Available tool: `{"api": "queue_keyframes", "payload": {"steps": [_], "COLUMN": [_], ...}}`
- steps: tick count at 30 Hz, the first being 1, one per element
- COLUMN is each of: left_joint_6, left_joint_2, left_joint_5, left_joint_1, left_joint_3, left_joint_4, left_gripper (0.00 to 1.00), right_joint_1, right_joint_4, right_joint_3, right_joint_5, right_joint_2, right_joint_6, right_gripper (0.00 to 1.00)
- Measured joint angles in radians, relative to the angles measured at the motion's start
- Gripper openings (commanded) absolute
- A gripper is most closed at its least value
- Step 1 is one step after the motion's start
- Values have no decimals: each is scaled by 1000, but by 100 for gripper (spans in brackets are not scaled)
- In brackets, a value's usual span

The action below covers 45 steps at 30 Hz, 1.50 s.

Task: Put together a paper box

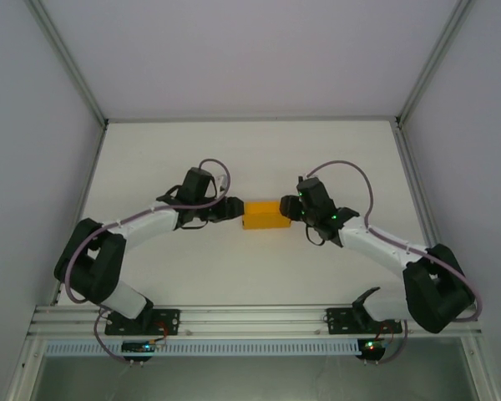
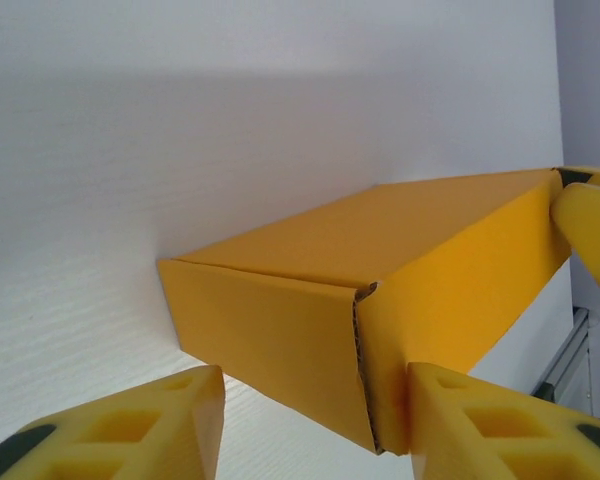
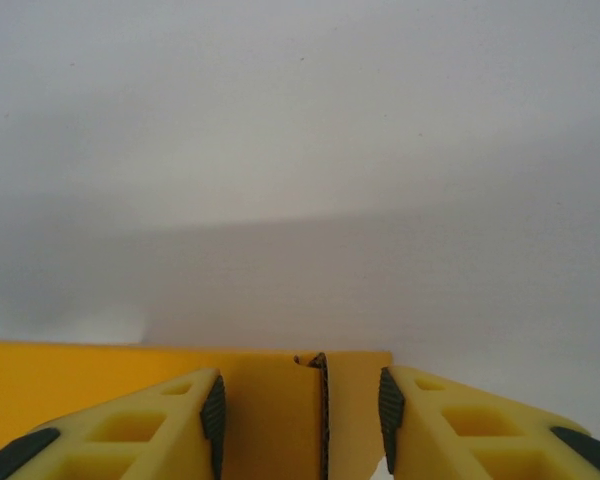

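The paper box [image 1: 265,215] is an orange-yellow folded, closed box lying flat in the middle of the white table. My left gripper [image 1: 234,209] is at its left end and my right gripper [image 1: 294,209] at its right end. In the left wrist view the box [image 2: 380,240] shows a near corner with a raw corrugated edge. The left gripper [image 2: 312,400] is open: its right finger [image 2: 480,420] rests against the box's side face and its left finger [image 2: 150,420] stands apart. In the right wrist view the box [image 3: 80,380] lies behind the open right gripper [image 3: 300,400], a seam running between the pads.
The white table [image 1: 250,159] is walled by grey panels and metal posts at the back corners. An aluminium rail [image 1: 250,319] with the arm bases runs along the near edge. A yellow fingertip of the other gripper [image 2: 590,225] touches the box's far end.
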Motion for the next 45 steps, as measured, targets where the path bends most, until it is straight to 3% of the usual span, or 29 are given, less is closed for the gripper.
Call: {"api": "queue_keyframes", "payload": {"steps": [7,10,12,16,22,32,37,40,41,45], "left_joint_6": [-3,-2,-2,0,-3,-2,11,34,41,79], "left_joint_2": [20,27,27,35,40,59,58,58,58,58], "left_joint_5": [33,55,67,91,95,90,77,49,37,-14], "left_joint_1": [4,6,6,14,19,19,15,5,4,4], "left_joint_3": [0,2,7,17,31,70,79,95,101,122], "left_joint_4": [43,51,53,45,25,-26,-44,-78,-93,-153], "left_gripper": [41,30,29,16,0,0,24,40,50,67], "right_joint_1": [-99,-121,-126,-129,-97,-31,-23,-23,-23,-20], "right_joint_4": [147,224,269,330,407,649,698,629,590,411], "right_joint_3": [-103,-134,-145,-151,-184,-286,-306,-267,-249,-168], "right_joint_5": [-232,-291,-301,-294,-222,-53,-33,-33,-33,-49], "right_joint_2": [-34,-24,-10,13,14,44,42,30,26,12], "right_joint_6": [-48,-57,-59,-55,-73,-174,-230,-248,-254,-259], "right_gripper": [34,26,23,10,3,0,1,18,21,38]}}
